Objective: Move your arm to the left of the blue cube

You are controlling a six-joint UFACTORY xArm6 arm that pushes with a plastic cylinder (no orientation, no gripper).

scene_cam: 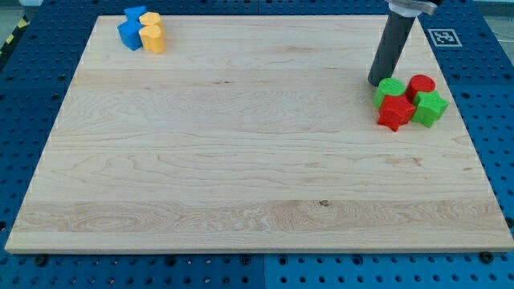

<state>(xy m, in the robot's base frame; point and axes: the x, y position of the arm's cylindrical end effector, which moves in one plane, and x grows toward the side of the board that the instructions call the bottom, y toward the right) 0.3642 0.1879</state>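
The blue cube [129, 34] sits near the board's top left corner, with another blue block [136, 14] just above it and two yellow blocks [152, 34] touching on its right. My tip [376, 82] rests on the board far to the view's right, just up-left of a green round block [391, 89]. The rod [391, 46] rises from the tip toward the view's top.
By my tip lies a cluster: a red star-like block [395, 112], a red cylinder [421, 86] and a green star-like block [430, 107]. The wooden board [241, 160] lies on a blue perforated table [490, 96]. A marker tag [442, 36] sits beyond the board's top right.
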